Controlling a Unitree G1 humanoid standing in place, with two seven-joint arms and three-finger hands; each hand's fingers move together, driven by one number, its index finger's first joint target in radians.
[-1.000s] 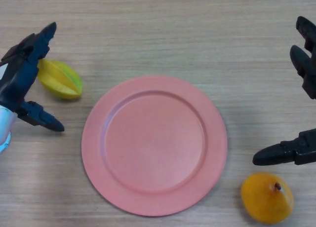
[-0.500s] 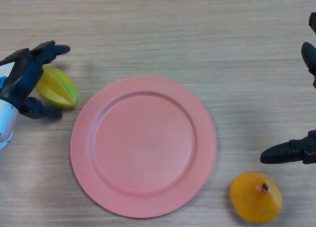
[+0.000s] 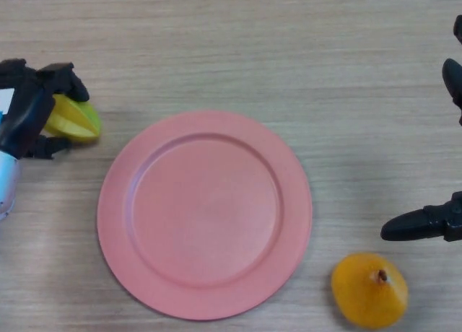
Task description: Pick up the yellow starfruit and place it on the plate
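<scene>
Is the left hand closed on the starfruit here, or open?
Closed on it: the left hand has fingers and thumb curled round the yellow starfruit, beside the empty plate.

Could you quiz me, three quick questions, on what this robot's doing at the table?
1. True or false: the starfruit already lies on the plate.
2. Which hand has its fingers curled round the starfruit? A) left hand B) right hand C) neither
3. Fill in: the orange fruit lies on the table, just off the plate's lower ____ edge.

Key
1. False; it sits off the plate's upper left rim.
2. A; the right hand stays open at the right edge.
3. right
</scene>
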